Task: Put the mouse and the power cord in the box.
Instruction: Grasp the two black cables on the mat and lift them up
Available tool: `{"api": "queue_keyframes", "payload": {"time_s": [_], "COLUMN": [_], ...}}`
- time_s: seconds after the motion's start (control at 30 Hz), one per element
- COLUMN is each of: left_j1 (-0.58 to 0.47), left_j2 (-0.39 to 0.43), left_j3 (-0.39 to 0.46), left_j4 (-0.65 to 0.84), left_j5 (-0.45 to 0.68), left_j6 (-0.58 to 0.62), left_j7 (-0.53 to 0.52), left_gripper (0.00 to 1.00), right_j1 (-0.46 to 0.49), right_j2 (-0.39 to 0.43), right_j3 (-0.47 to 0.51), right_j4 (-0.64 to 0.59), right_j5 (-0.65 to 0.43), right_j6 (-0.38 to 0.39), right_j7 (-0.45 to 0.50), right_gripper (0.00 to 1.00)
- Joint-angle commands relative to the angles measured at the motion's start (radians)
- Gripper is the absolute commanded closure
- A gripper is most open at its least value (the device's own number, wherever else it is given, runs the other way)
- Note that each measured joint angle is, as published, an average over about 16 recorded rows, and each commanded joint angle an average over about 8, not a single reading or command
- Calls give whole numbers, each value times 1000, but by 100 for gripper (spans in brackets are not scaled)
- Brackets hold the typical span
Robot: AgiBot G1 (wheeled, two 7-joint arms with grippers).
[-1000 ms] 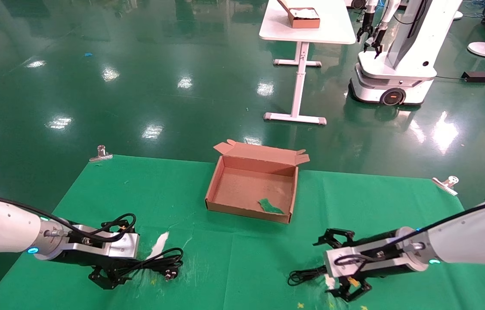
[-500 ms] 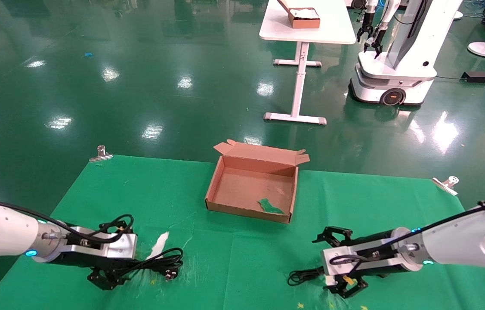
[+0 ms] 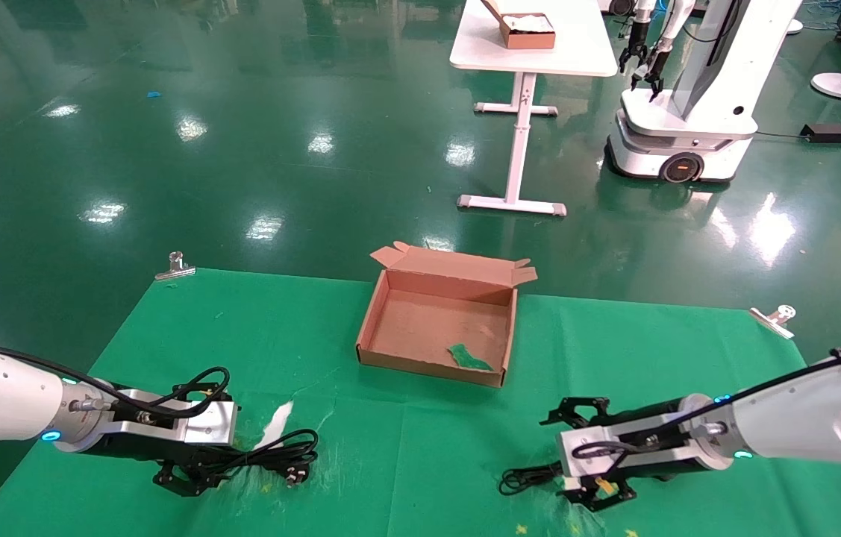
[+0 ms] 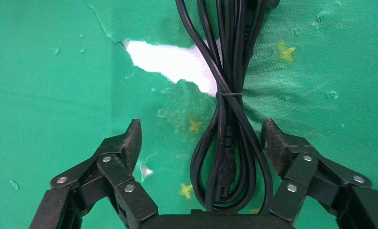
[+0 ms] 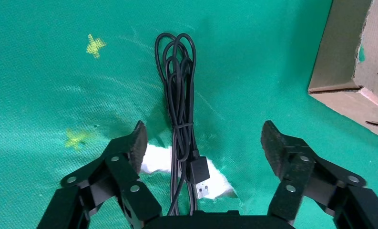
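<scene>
The power cord (image 4: 227, 95) lies tied in a bundle on the green cloth, near the table's front left (image 3: 278, 453). My left gripper (image 4: 202, 138) is open, low over it, with one finger on each side of the looped end (image 3: 192, 473). At the front right, my right gripper (image 5: 205, 138) is also open, straddling a thin black cable bundle (image 5: 179, 95) that ends in a USB plug (image 5: 199, 174). In the head view that cable (image 3: 528, 476) sticks out beside the right gripper (image 3: 588, 451). The mouse body is hidden. The box (image 3: 427, 365) stands open mid-table, apart from both arms.
A green scrap (image 3: 469, 358) lies inside the box. White tears (image 3: 277, 424) show in the cloth. Metal clips (image 3: 175, 266) (image 3: 774, 317) hold the cloth's far corners. Beyond, on the floor, stand a white table (image 3: 532, 52) with a small brown box (image 3: 527, 31), and another robot (image 3: 689, 112).
The right gripper has sunk closer to the cloth over the thin cable. The left arm has shifted slightly back and down. Both grippers stay open; neither cable has moved.
</scene>
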Motion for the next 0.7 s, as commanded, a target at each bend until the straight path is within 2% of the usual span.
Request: {"api": "queue_keyframes", "payload": {"time_s": [0.03, 0.7], "left_j1": [0, 1], "left_j2": [1, 2], "left_j3": [1, 2], "left_j4": [0, -1], "left_j5": [1, 4], "left_j6": [-1, -4], "left_j7": [-1, -3], "left_gripper": [100, 100], "right_j1": [0, 1], "right_j2": [0, 1], "right_j3": [0, -1], "right_j4": [0, 2], "right_j5": [0, -1], "right_j6": [0, -3], "right_j7": [0, 2], "right_gripper": [100, 100]}}
